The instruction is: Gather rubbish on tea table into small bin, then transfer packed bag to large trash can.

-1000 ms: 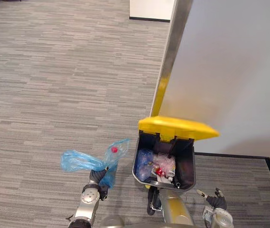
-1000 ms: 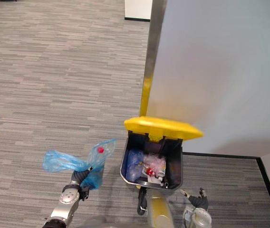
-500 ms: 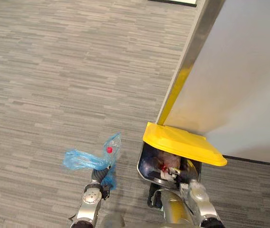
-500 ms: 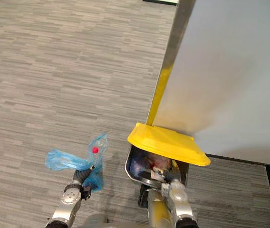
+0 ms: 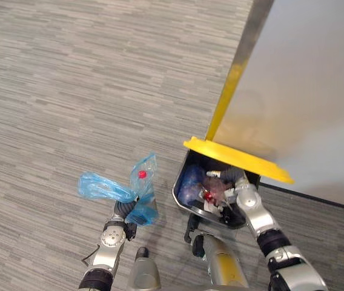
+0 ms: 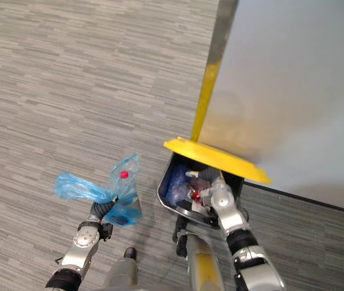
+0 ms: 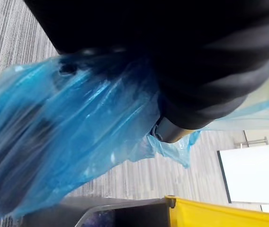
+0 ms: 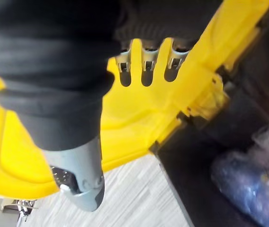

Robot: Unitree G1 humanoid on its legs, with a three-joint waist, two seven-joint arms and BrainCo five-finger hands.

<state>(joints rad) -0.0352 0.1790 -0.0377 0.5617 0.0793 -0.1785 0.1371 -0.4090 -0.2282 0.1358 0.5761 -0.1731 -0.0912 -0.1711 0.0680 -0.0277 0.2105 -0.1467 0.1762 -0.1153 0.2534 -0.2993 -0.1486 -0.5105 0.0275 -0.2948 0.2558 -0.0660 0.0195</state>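
Note:
The blue plastic bag (image 5: 104, 188) hangs bunched in my left hand (image 5: 125, 213), which is shut on its neck; a red-capped bottle (image 5: 141, 174) shows through the film. The bag is left of the large trash can (image 5: 184, 193), apart from it. The can's yellow lid (image 5: 238, 160) stands raised. My right hand (image 5: 245, 195) reaches in under the lid, fingers (image 8: 145, 71) straight against its yellow underside (image 8: 163, 109), thumb apart. In the can lie a blue bag, clear wrapping and something red (image 5: 207, 195).
A grey wall panel (image 5: 305, 91) with a metal edge and a yellow strip (image 5: 226, 103) stands right behind the can. Grey striped carpet (image 5: 69, 91) spreads to the left and ahead. A black border line (image 5: 323, 198) crosses the floor at the right.
My right hand has risen from the lower right into the can's mouth, up against the lid's underside. The camera has shifted. My left hand still holds the blue bag beside the can.

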